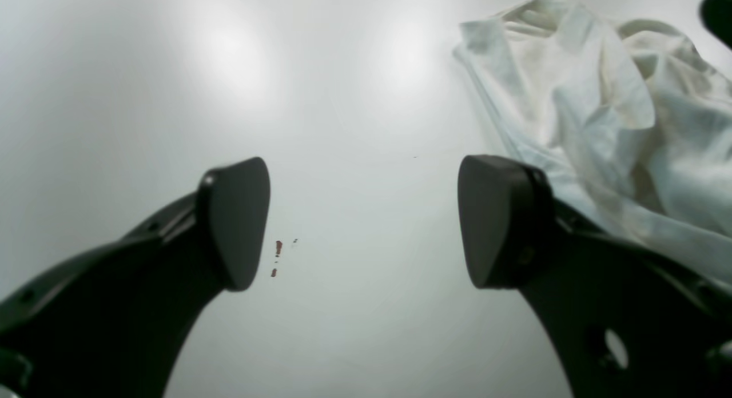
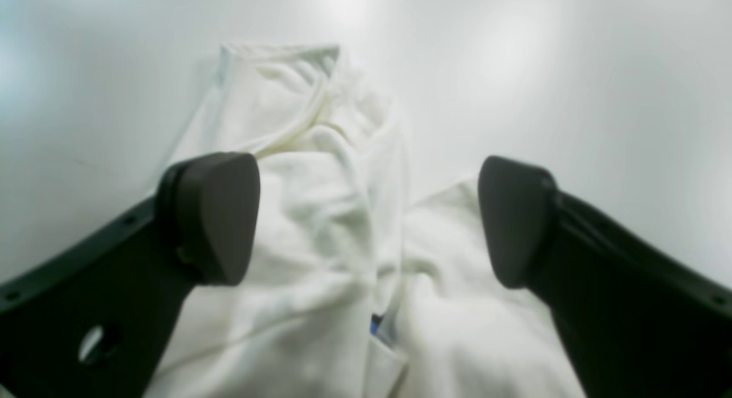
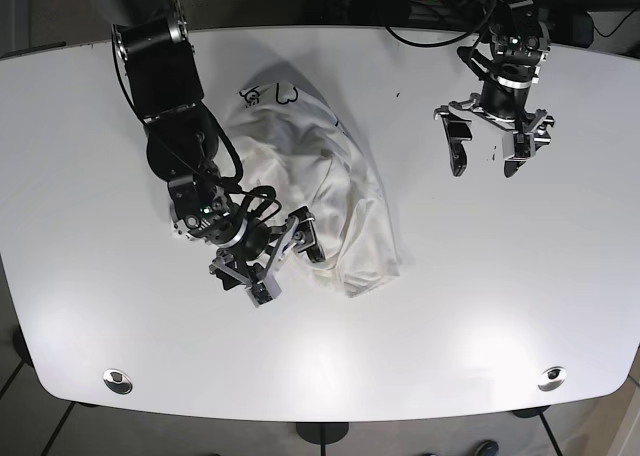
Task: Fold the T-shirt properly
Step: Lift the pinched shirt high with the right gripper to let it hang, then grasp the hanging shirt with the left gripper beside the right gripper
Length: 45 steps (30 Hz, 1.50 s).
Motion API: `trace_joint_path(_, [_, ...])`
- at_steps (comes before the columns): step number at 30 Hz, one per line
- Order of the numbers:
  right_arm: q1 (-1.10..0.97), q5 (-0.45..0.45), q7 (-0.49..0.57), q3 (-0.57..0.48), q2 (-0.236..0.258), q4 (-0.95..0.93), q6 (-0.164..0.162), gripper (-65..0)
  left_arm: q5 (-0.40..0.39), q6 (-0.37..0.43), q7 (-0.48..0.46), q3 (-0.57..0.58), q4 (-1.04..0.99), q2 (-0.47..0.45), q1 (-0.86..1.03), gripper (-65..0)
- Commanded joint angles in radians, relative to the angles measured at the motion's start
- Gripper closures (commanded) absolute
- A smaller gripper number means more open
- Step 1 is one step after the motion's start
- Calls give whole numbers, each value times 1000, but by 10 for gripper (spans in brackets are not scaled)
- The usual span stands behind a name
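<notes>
Right claw [image 3: 283, 256] wide apart, over crumpled shirt [image 3: 330, 196]. Left claw [image 3: 490, 151] apart, empty, shirt close by. Risk: right grabs too many layers, fold turns lumpy.

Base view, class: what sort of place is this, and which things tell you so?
Probably a robotics lab or test bench: a bare white table, two black robot arms with an open left gripper and right gripper, and a crumpled white T-shirt as practice material.

No legible txt anywhere
</notes>
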Motion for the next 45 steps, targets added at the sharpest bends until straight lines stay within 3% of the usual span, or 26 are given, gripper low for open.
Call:
trace_joint_path(1, [69, 13, 21, 2, -30, -58, 56, -560, -6, -1, -26, -1, 15, -2, -5, -474])
trace_joint_path(5, [129, 4, 0, 2, -93, -218, 117, -560, -8, -1, -26, 0, -11, -2, -6, -472])
trace_joint_path(7, [135, 10, 0, 2, -104, -258, 125, -510, -8, -1, -26, -1, -19, -2, -6, -472])
trace_joint_path(8, [135, 11, 1, 2, -104, -259, 125, -449, -8, -1, -26, -1, -19, -2, -6, -472])
trace_joint_path(9, [133, 11, 1, 2, -105, -259, 123, -312, -9, -1, -26, -1, -19, -2, -6, -472])
trace_joint_path(12, [132, 8, 1, 4, -116, -259, 123, -22, -9, -1, -26, -1, -19, -2, -8, -472])
trace_joint_path(14, [126, 7, 1, 4, -119, -216, 123, -41, -11, -1, -26, 2, -19, -2, -8, -472])
trace_joint_path(17, [92, 0, -3, 6, -118, -71, 112, -19, -13, -1, -26, 6, -16, -2, -8, -472])
trace_joint_path(21, [94, 0, -19, 2, -82, 132, 112, -19, -13, -1, -28, 75, -10, -2, -6, -471])
trace_joint_path(28, [227, 0, -33, 2, -67, 305, 112, -19, -13, -1, -29, 174, 9, -5, 3, -474])
trace_joint_path(33, [411, 11, -138, 2, -67, 433, 112, -19, -13, -1, -31, 184, 10, -2, 14, -478])
trace_joint_path(41, [720, 2, -235, 7, -96, 505, 112, -19, -13, -1, -31, 187, 9, 0, -26, -481])
trace_joint_path(45, [784, 2, -235, 7, -96, 473, 112, -19, -13, -1, -31, 261, 4, -2, -43, -481])
